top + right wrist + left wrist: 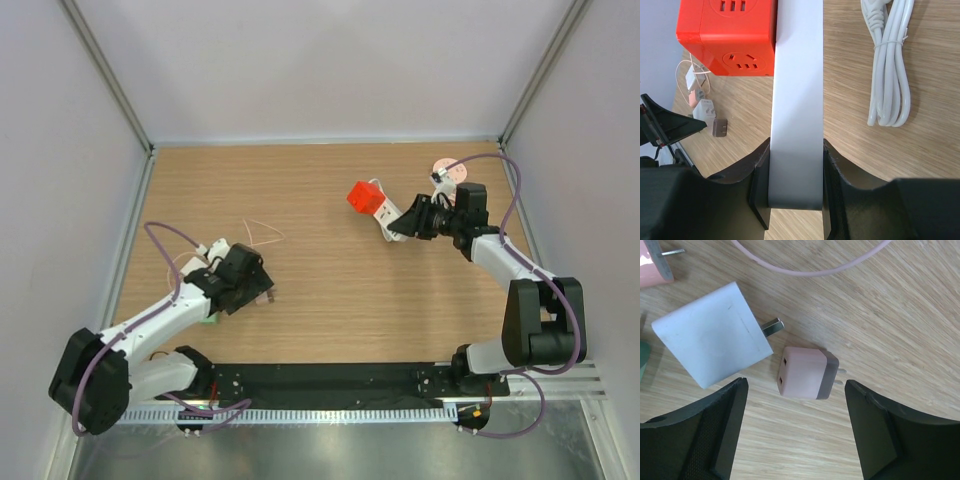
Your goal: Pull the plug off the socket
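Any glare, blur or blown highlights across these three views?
Top view: even light, soft shadows, no glare on the table. Left wrist: pink plug crisp, faint shadow beneath; left pincer fingers slightly soft. Right wrist: white strip nearly blown out, no surface detail; red cube well exposed.

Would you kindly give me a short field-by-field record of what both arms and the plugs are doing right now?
left gripper: open, over the pink-and-grey plug
pink-and-grey plug: loose on the table, beside a white adapter
right gripper: shut on white bar
white bar: runs up alongside the red socket cube
white cord: coiled, apart from the bar
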`<state>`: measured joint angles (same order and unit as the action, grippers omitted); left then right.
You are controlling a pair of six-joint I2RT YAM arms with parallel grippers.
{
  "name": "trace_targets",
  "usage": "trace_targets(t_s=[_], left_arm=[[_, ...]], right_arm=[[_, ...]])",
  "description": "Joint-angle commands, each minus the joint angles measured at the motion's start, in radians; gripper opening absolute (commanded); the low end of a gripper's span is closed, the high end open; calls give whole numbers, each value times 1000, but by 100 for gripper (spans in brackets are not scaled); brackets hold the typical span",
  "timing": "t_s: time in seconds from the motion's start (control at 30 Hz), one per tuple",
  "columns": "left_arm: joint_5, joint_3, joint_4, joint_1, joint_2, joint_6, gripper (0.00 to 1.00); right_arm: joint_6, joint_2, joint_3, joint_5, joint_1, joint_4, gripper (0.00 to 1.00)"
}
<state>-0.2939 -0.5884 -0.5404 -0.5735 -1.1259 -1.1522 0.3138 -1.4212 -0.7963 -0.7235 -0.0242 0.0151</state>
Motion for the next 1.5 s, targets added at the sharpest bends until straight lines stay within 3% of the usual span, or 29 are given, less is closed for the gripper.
trace_targets(t_s=[0.0,0.1,0.2,0.37,0.5,0.87,1.17,1.47], left_arm=[[-28,-47,-47,6,63,26,84],[-10,-65,-37,6,136,80,93],[94,-41,87,6,222,163,100],[290,44,486,6,276,111,100],[409,10,779,9,129,-13,99],[567,-263,1273,-3,-418,-402,100],[552,-383,1260,-34,-610,-458,100],[527,-461,971,-43,-600,-312,100]], right_arm=[[-5,8,-20,-63,0,118,1],[-15,7,-20,-86,0,121,1],[-22,5,-21,-112,0,123,1],[-36,7,-21,-128,0,126,1],[-56,21,-18,-129,-9,126,1],[-185,88,-26,-50,-97,59,1],[-237,123,-29,-13,-140,36,1],[-286,151,-34,62,-166,8,1]])
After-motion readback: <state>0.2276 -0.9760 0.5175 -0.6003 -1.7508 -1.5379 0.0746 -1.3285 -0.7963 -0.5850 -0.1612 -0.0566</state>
